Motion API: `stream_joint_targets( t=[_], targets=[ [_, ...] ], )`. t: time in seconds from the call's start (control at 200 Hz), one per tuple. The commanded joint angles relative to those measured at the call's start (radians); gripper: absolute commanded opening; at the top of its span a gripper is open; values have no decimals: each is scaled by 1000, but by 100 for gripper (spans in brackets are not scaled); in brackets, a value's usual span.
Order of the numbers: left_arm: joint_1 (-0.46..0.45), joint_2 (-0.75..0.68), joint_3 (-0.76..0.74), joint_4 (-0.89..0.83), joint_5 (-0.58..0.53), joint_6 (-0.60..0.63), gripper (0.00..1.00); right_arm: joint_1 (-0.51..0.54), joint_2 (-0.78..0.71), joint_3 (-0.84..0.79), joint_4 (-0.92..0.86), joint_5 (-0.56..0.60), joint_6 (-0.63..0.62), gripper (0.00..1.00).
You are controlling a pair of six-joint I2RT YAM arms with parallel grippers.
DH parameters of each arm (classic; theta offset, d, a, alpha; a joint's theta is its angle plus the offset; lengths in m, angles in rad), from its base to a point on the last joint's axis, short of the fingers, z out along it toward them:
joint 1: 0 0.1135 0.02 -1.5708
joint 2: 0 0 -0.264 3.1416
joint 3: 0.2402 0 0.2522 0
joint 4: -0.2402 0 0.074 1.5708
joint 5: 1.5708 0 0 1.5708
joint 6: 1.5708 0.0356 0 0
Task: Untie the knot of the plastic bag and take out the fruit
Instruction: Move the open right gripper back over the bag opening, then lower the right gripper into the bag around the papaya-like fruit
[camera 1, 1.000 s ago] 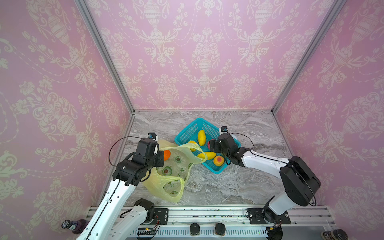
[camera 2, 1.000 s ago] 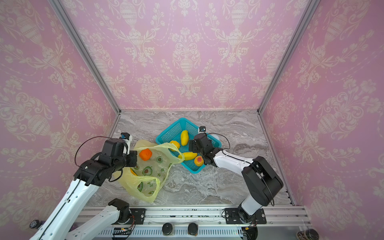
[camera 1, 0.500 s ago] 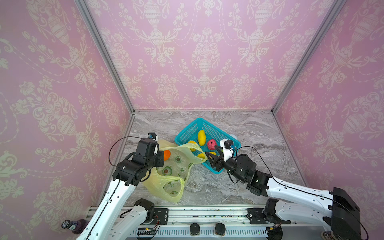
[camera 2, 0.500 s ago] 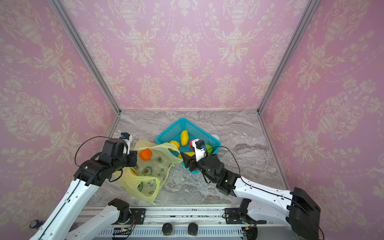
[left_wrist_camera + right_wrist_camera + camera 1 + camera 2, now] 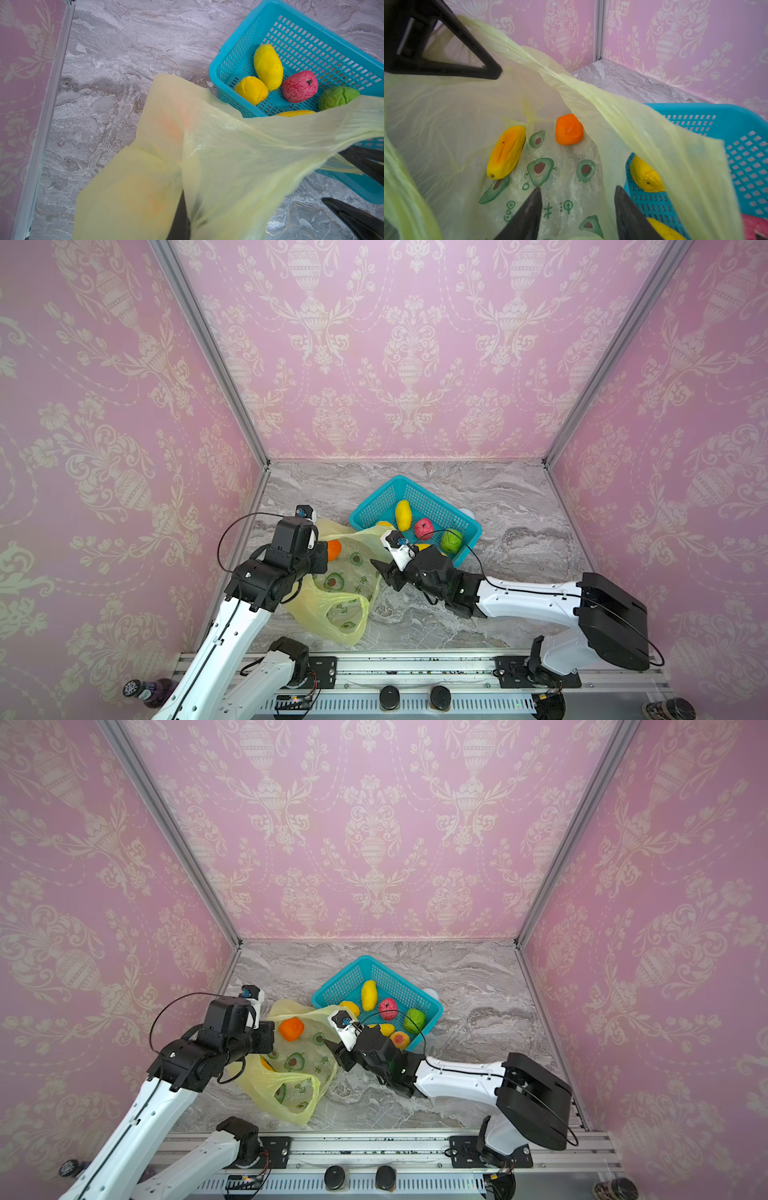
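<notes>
The plastic bag (image 5: 336,605) (image 5: 286,1081) lies at the front left with its mouth held open; no knot shows. My left gripper (image 5: 321,552) (image 5: 181,207) is shut on the bag's upper edge and holds it up. My right gripper (image 5: 380,570) (image 5: 578,188) is open, with nothing between its fingers, and sits at the bag's mouth. Inside the bag lie an orange fruit (image 5: 569,129) (image 5: 291,1028) and a long yellow fruit (image 5: 506,152). Several fruit sit in the teal basket (image 5: 374,506): a yellow oval (image 5: 268,66), a pink-red one (image 5: 300,86) and a green one (image 5: 336,99).
The teal basket (image 5: 336,986) stands just behind the bag, touching its raised edge. A small white can (image 5: 467,512) peeks out behind the basket's far right corner. The left wall frame (image 5: 41,124) runs close beside the bag. Marble floor stretches to the right.
My right arm has swung from over the basket to the bag's mouth, and its jaws have narrowed. The left gripper has kept its hold on the bag.
</notes>
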Motion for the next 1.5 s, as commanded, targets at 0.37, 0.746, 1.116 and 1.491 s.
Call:
stream_joint_targets(
  t=[0.37, 0.746, 1.116, 1.491],
  targets=[
    [-8, -6, -11, 7, 13, -4, 0, 7, 253, 194, -57, -130, 21, 51],
    [-7, -7, -10, 7, 13, -4, 0, 71, 413, 256, 43, -154, 7, 65],
    [-7, -8, -11, 6, 11, -4, 0, 88, 588, 420, 75, -350, 73, 92],
    [-7, -13, -10, 7, 13, -5, 0, 89, 750, 608, 78, -484, 162, 100]
  ],
)
